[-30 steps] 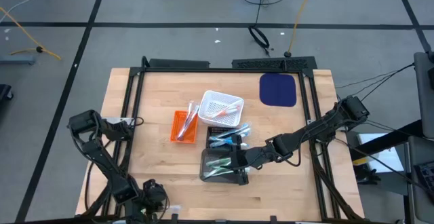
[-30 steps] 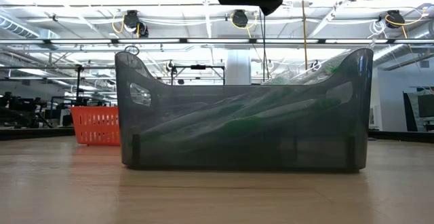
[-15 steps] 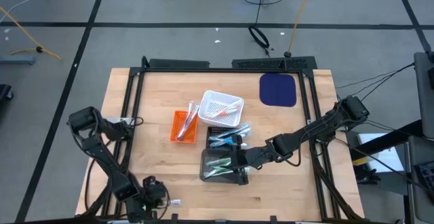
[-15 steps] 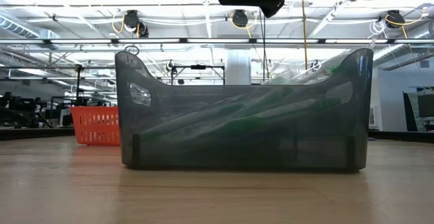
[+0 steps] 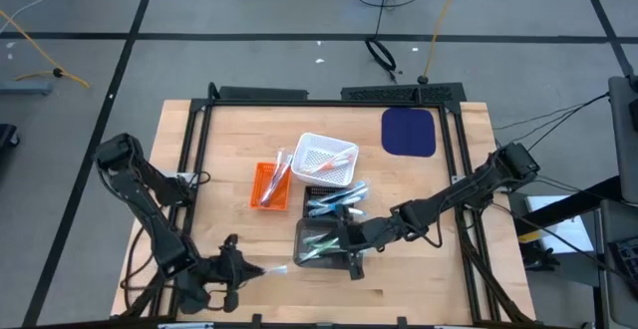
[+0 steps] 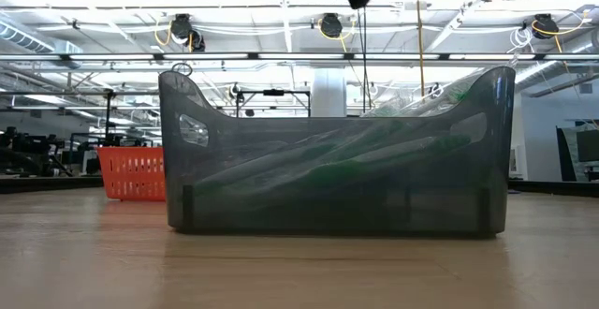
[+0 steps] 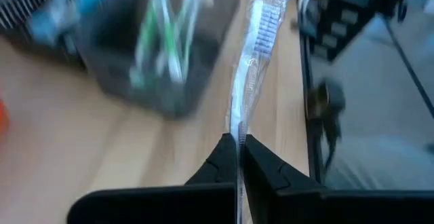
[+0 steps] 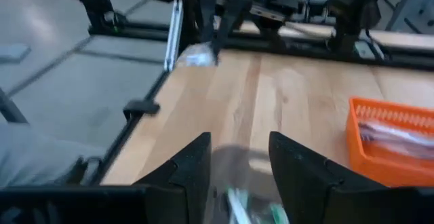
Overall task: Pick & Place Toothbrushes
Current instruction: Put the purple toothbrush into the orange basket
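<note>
Your left claw [image 7: 239, 157] is clenched on a wrapped toothbrush [image 7: 252, 75].

It holds that toothbrush over the worktop [image 5: 239, 140] near the front edge, just beside the dark bin [image 5: 321, 248] of green toothbrushes [image 7: 163, 44]. Your right claw [image 8: 239, 157] hangs over that bin, fingers apart, holding nothing. Beyond sit the orange basket [image 5: 267, 184] and white basket [image 5: 326, 160].
</note>
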Robot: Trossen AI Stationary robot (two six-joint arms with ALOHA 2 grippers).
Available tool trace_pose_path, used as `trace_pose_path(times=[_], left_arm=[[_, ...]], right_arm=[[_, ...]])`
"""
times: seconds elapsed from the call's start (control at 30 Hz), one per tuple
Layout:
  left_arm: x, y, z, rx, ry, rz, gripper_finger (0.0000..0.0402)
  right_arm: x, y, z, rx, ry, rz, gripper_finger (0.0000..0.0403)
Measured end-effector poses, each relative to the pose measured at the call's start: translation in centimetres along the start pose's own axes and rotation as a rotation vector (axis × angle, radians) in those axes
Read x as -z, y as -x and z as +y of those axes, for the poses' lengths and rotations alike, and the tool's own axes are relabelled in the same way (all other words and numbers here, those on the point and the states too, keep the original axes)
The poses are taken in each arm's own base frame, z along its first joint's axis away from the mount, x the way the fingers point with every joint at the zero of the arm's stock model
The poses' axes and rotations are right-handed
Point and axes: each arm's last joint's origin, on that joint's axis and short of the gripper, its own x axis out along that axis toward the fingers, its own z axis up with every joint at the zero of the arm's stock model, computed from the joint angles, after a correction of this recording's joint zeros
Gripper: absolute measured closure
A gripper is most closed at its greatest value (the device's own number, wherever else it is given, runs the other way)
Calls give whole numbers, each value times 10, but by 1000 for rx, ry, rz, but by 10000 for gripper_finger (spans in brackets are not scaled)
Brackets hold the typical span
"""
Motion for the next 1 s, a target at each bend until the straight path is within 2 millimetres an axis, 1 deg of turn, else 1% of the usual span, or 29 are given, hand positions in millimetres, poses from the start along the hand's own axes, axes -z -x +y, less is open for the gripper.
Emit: trace_pose_path(times=[0.2,0.53,0.73,0.87,1.0], left_arm=[[-26,-1,-2,-38,-66,-219,401],[-66,-13,-1,-128,-176,-438,401],[-80,-22,8,-182,-202,-468,401],[-86,-27,13,-176,-193,-460,401],[-88,-29,15,-174,-188,-456,401]], right_arm=[[-1,-13,-1,-2,-2,-109,264],[-10,-23,-6,2,-17,-319,264],[-17,-22,-12,19,-10,-403,264],[-21,-20,-16,34,9,-442,264],[-22,-21,-22,48,8,-443,267]])
